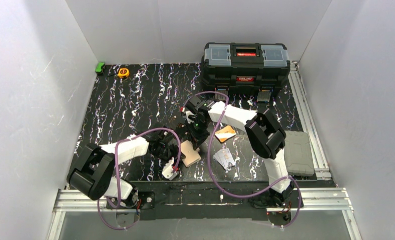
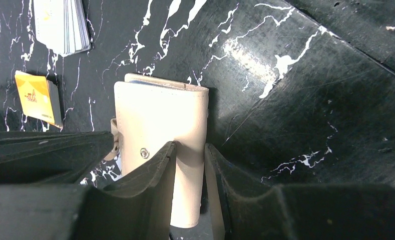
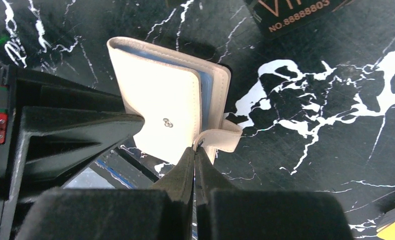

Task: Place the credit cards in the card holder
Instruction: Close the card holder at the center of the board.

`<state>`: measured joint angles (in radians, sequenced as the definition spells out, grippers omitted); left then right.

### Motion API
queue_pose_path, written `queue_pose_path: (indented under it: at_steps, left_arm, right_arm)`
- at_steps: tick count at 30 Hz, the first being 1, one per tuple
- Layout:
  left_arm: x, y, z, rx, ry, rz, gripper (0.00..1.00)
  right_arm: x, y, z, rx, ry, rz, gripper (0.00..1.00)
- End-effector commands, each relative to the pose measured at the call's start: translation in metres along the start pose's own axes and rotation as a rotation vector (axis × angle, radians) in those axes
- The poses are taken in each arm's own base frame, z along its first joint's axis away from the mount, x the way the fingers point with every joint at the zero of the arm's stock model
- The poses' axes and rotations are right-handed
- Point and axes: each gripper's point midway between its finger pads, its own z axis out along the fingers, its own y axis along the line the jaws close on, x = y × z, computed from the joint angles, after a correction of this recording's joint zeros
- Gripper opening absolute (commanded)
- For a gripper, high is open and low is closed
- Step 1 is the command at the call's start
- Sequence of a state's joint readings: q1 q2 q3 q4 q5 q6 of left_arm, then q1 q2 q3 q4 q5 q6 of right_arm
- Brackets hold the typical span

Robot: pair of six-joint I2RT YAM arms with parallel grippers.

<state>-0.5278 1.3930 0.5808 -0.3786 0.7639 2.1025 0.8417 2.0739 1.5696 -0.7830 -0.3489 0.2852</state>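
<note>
Left gripper (image 2: 190, 146) is narrowed onto the card holder (image 2: 155, 112), fingers either side of one long edge. Looks like a grip, not a hover. Right gripper (image 3: 195, 150) is fully pinched on the snap tab (image 3: 223, 140), which sticks out from the opposite long edge.

Key geometry: the held edge and the tab are on opposite sides, so the two arms face each other across the holder's short width. Its long axis runs roughly in line with the left fingers. My read is that the next move is the right arm peeling the tab away while the left arm braces.

Holder sits mid-table between both wrists with its covers slightly parted. Something light blue shows between them; card or sleeve, can't tell.

Loose cards are on the right arm's side: the orange card (image 1: 226, 133) just beyond the holder, the silver-white cards (image 1: 224, 158) just beside it and nearer the bases. Neither touches it. The right arm is closer to both, but it's busy with the tab.

Black toolbox (image 1: 245, 62) is at the far edge of the table (image 1: 135, 100), lid shut, contents not visible.
</note>
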Motion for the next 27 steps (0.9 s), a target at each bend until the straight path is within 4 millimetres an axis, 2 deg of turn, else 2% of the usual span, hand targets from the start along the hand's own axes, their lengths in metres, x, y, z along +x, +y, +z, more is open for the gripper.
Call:
queue_pose_path:
  at_steps: [1, 7, 27]
  left_arm:
    - [-0.017, -0.027, 0.008, 0.105, -0.067, 0.238, 0.26]
    - [-0.017, -0.027, 0.007, 0.105, -0.059, 0.234, 0.25]
    - [-0.018, -0.028, 0.007, 0.089, -0.054, 0.218, 0.24]
  right_arm:
    - [-0.005, 0.025, -0.023, -0.099, -0.039, -0.095, 0.01]
    - [-0.006, 0.037, -0.019, -0.18, 0.006, -0.117, 0.01]
    - [-0.004, 0.036, 0.008, -0.223, 0.072, -0.103, 0.01]
